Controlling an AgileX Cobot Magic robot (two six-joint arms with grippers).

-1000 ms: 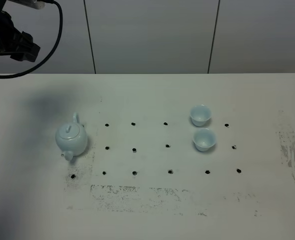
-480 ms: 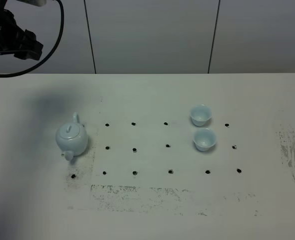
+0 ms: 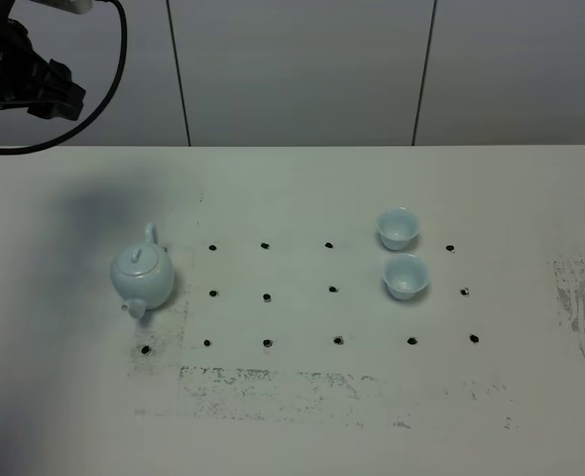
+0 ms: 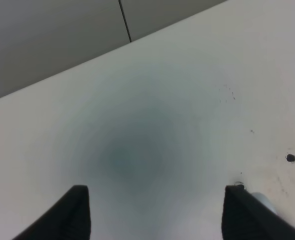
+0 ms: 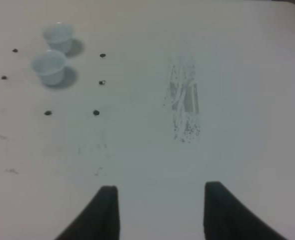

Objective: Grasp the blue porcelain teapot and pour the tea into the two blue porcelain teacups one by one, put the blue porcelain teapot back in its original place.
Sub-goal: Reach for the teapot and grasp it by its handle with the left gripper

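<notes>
The blue porcelain teapot (image 3: pixel 142 278) stands on the worktop (image 3: pixel 302 416), well apart from the left gripper (image 4: pixel 157 215) — spread wide, empty; the right gripper (image 5: pixel 160 212) is parted too.

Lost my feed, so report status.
Left gripper open, empty. Right gripper open, empty. Teapot upright on table, untouched. Both teacups upright, well apart from it.

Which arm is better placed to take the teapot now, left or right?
Left, probably. The teapot stands on the left side of the table, and the open left tool hangs there. The right tool is across the table, well away from the teacups.
</notes>
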